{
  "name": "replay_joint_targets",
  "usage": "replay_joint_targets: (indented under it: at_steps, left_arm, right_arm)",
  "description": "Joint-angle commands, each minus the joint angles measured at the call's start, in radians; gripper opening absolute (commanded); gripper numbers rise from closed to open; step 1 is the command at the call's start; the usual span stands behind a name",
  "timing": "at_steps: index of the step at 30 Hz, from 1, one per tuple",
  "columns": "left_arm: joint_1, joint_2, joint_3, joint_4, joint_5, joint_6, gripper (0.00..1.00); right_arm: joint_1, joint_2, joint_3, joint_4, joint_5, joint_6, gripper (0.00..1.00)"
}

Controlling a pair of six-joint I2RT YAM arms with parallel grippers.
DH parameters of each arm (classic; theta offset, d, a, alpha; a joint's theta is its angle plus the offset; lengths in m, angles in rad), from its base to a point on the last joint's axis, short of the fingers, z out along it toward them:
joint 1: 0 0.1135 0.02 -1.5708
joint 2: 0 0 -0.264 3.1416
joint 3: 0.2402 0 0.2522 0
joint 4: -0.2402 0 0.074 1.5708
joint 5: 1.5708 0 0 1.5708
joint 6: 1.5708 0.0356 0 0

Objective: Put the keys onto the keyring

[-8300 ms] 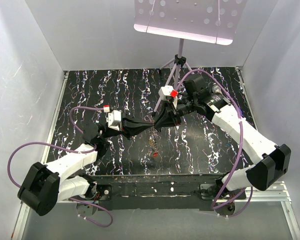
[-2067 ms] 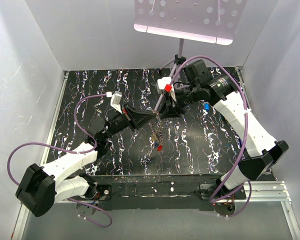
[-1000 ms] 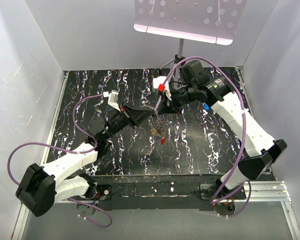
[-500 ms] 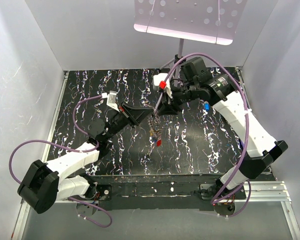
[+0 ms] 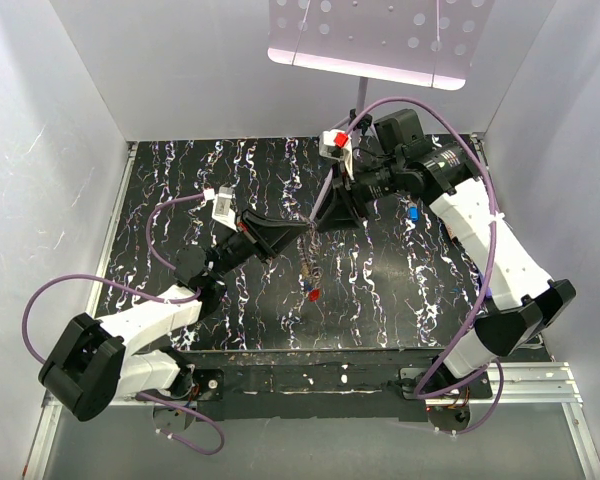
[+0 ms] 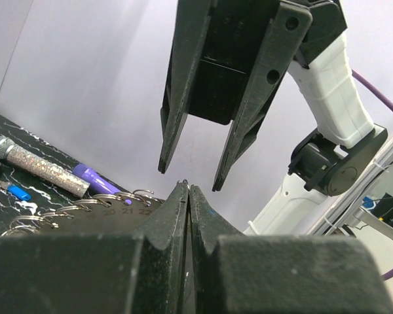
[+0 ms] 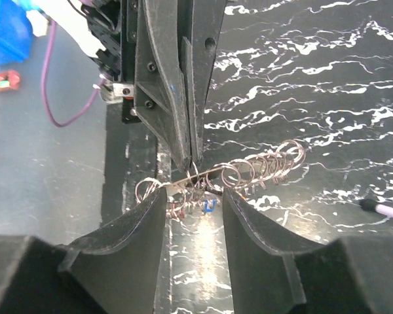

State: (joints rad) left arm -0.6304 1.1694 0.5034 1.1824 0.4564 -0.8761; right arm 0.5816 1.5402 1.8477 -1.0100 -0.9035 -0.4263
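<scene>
Keyring hangs over the table as a thin strand, running toward 6 o'clock from the left gripper, whose fingers are pressed together on its wire. Keys, one red-headed, bunch at the strand's low end. Right gripper sits at about 2 o'clock of the left tips, just beside them, jaws spread, holding nothing. Right wrist view: the ring wire with its row of small loops crosses the gap between the spread fingers, and the left fingertips pinch it from 12 o'clock.
</scene>
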Motion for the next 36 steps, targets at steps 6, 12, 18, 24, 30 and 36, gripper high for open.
replay_joint_targets:
  at_steps: [6,12,18,24,30,36]
  left_arm:
    - [0.005,-0.028,0.011,0.080,-0.002,0.006,0.00]
    - [0.005,-0.013,0.018,0.108,-0.002,-0.014,0.00]
    - [0.006,-0.019,0.018,0.106,-0.007,-0.017,0.00]
    - [0.005,-0.017,0.026,0.095,0.005,-0.021,0.00]
    - [0.005,-0.014,0.020,0.106,-0.018,-0.023,0.00]
    - [0.005,-0.004,0.020,0.101,-0.012,-0.023,0.00]
  right_arm:
    - [-0.012,-0.002,-0.030,0.100,-0.140,0.142,0.44]
    - [-0.012,-0.002,-0.059,0.116,-0.143,0.165,0.44]
    - [-0.014,0.006,-0.050,0.133,-0.150,0.189,0.44]
    - [-0.016,0.038,-0.025,0.160,-0.182,0.230,0.41]
    - [-0.016,0.028,-0.042,0.157,-0.196,0.227,0.26]
    - [-0.016,0.021,-0.039,0.145,-0.207,0.207,0.01]
